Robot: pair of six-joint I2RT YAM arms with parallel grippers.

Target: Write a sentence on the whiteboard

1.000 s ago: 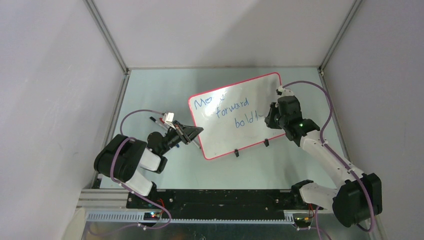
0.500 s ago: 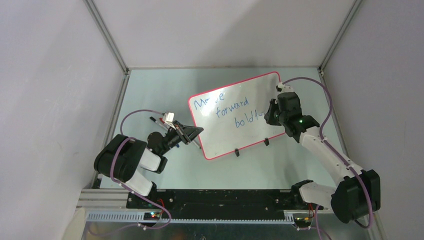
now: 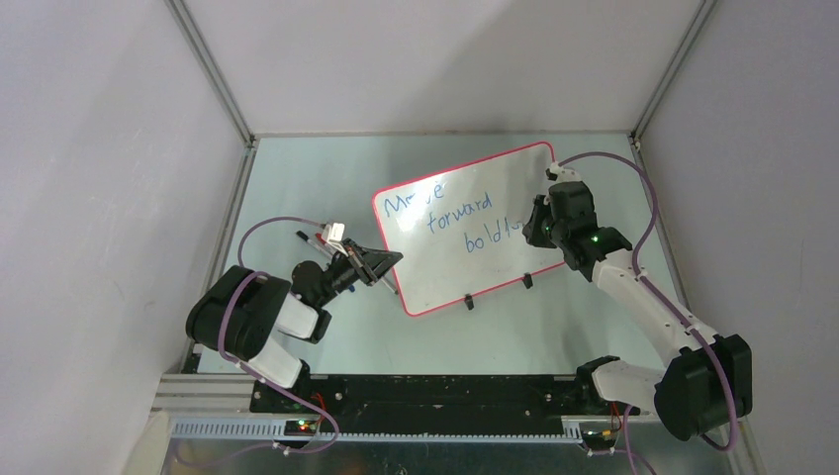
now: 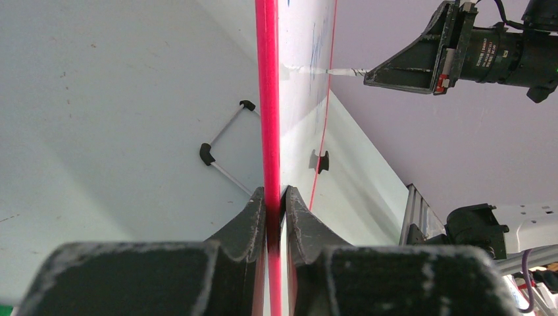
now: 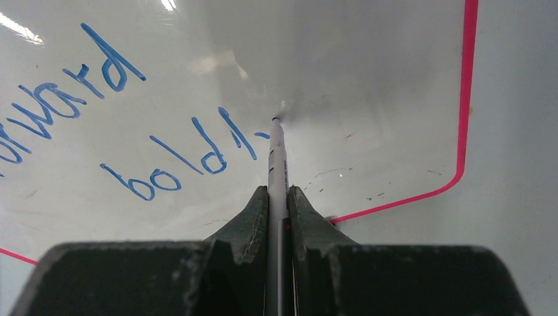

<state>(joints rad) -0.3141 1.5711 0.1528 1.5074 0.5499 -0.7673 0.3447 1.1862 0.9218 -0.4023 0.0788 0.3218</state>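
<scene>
I see my left gripper pinching the whiteboard edge, right gripper clamping a marker, tip touching where the sentence ends.

The left arm and the right arm are both built of white links and bulky black joint housings, each one carries a thin purple cable in loops, and the black fingers have grey, scuffed edges.
</scene>
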